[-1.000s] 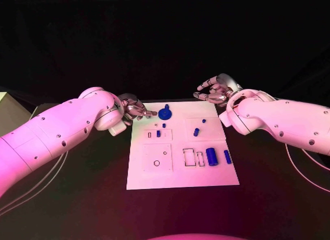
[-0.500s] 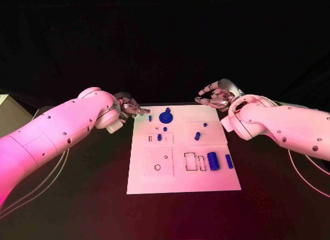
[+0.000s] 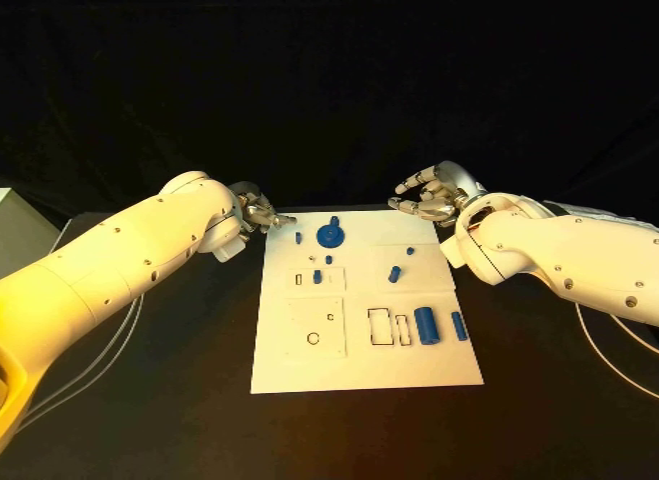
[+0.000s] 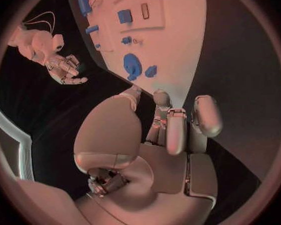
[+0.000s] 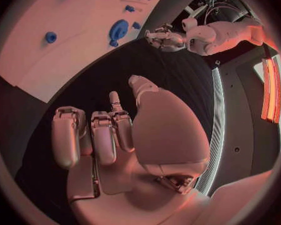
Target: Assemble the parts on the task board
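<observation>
The left hand (image 3: 257,214) sits just off the task board's (image 3: 361,355) far-left corner, at about 10 o'clock from the board's middle. In the left wrist view its fingers (image 4: 178,130) are curled in toward the palm with nothing between them. It holds no part and is clear of the board.

The board is a white plate lying flat in the middle of the black table (image 3: 171,400), its long axis running from 12 to 6 o'clock. At its far end, near 12 o'clock, lies a round blue gear-like part (image 3: 331,236), with a small blue piece (image 3: 299,237) just beside it at 9 o'clock. Toward the middle a short blue peg (image 3: 394,272) lies tilted, pointing roughly 1 o'clock. At about 4 o'clock from the board's middle a thick blue cylinder (image 3: 429,325) lies with its long axis from 12 to 6 o'clock, and a thinner blue bar (image 3: 459,324) lies parallel just beside it, at its 3 o'clock.

The right hand (image 3: 427,196) hovers beyond the board's far-right corner, near 1 o'clock, fingers loosely curled, parted and empty.
</observation>
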